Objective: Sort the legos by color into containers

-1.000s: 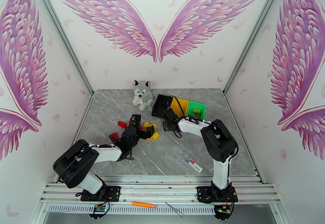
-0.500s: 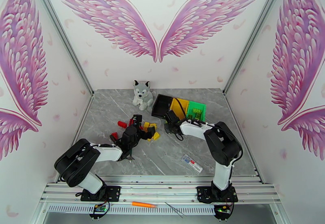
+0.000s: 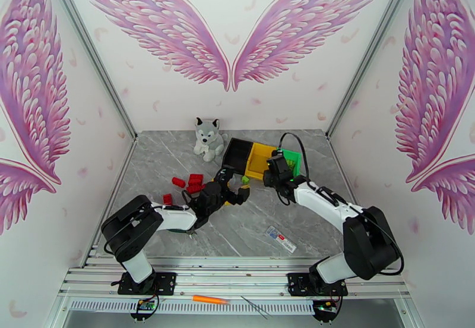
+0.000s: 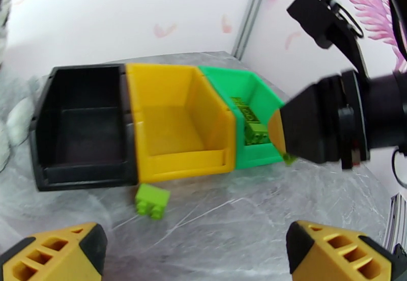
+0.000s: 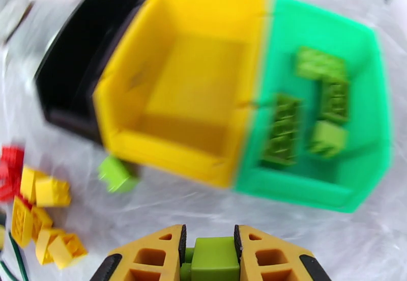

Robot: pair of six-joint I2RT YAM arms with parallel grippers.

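Black bin (image 4: 86, 175), yellow bin (image 4: 178, 162), green bin (image 4: 254, 156) packed wall to wall, no gap to slip between. Tops open. Yellow bin floor bare; green legos (image 5: 281, 129) cover part of green bin floor.

Right gripper (image 5: 209, 233), green brick (image 5: 213, 261) pinched between fingers, hangs before green bin's front wall.

Loose green brick (image 4: 151, 200) on table just before yellow bin.

Plush husky (image 3: 208, 138) crowds black bin's left side.

Yellow legos (image 5: 43, 216) and red legos (image 3: 189, 182) clutter left-centre.

Bare marble table (image 3: 237, 231) in near middle, up to small packet (image 3: 280, 239).

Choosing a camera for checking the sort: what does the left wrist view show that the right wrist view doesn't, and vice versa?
Left wrist view: the open left end effector, and the right end effector from outside, by the green bin. Right wrist view: the green lego it grips, yellow legos, red legos. Shared: black bin, yellow bin, green bin, binned legos, a loose lego.
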